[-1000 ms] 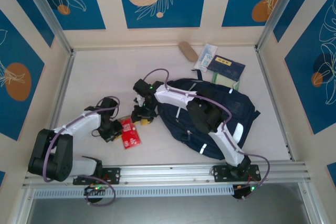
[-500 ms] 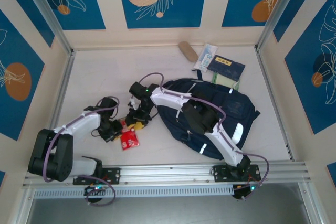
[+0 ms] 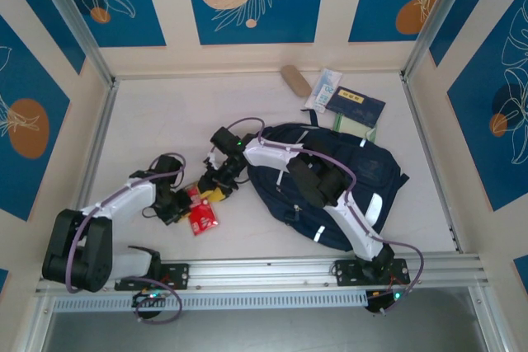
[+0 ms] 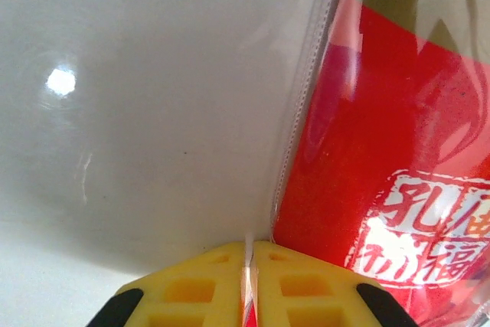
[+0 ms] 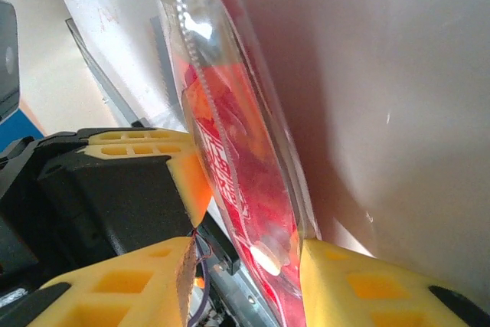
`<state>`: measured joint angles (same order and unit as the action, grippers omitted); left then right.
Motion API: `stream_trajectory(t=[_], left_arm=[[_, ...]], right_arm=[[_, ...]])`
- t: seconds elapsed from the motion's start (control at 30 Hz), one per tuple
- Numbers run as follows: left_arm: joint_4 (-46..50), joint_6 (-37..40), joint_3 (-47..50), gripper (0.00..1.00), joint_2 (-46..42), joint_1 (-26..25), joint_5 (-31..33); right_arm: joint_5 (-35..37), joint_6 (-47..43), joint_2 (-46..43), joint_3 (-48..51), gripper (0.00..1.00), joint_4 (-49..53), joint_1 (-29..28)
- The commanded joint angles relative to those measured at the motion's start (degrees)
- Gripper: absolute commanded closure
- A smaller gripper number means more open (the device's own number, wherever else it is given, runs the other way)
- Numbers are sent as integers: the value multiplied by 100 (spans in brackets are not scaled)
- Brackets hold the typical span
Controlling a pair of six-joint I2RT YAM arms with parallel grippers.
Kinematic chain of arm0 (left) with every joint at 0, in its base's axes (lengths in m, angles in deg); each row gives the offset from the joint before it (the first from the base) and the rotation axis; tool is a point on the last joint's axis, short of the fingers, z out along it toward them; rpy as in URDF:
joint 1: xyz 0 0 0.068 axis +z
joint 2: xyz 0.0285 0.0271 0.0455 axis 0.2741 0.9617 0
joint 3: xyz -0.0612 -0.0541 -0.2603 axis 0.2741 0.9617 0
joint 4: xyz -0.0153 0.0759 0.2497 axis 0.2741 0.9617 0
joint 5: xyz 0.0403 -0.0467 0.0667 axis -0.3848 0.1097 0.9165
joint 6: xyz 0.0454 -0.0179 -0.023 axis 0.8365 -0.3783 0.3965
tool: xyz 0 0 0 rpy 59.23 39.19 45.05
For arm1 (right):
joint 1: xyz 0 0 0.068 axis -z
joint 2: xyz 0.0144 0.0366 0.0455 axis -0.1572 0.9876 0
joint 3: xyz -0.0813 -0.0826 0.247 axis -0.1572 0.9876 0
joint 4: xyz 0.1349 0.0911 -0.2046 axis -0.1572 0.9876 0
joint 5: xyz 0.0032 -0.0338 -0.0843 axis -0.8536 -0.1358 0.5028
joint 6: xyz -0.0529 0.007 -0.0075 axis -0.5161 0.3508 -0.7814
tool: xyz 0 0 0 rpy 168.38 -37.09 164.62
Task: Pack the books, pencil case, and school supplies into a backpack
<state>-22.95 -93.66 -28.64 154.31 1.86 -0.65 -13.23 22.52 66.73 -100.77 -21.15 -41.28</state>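
- The right gripper [image 3: 214, 190] has swung away from the backpack [image 3: 375, 172] and come in on the small red book [image 3: 203, 218]. Its jaws stand apart, one on each side of the book's edge, not yet pinching.
- The left gripper [image 3: 185, 203] has stayed put, jaws closed on the rim of the book's clear sleeve [image 4: 302, 112].
- From above the book looks about as wide as a second ago, so it seems to be still lying flat. I'd guess a handover is being set up, so the right arm can carry it to the bag.
- It sits over the worktop [image 3: 165, 129], just left of the backpack, between the two grippers.
- Its long axis runs roughly far to near, the near end slanting slightly towards the backpack.
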Motion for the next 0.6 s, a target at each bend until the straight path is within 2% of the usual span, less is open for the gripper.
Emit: stream_trajectory(t=[0.0,0.17,0.27,0.37,0.57], left_arm=[[-818,-32,379,89,163,-38,-552],[-809,-62,446,89,-18,-37,-597],[-796,-93,437,89,-109,-43,-642],[-691,-133,369,89,-259,-37,-657],[-280,-266,236,90,-794,-40,-568]], right_arm=[[-101,-145,50,-242,62,290,-356],[1456,-1008,357,-1054,70,2058,-496],[2326,-1337,457,-1395,65,2700,-676],[2930,-1501,494,-1512,60,3005,-874],[3561,-1585,658,-1584,61,3358,-1131]])
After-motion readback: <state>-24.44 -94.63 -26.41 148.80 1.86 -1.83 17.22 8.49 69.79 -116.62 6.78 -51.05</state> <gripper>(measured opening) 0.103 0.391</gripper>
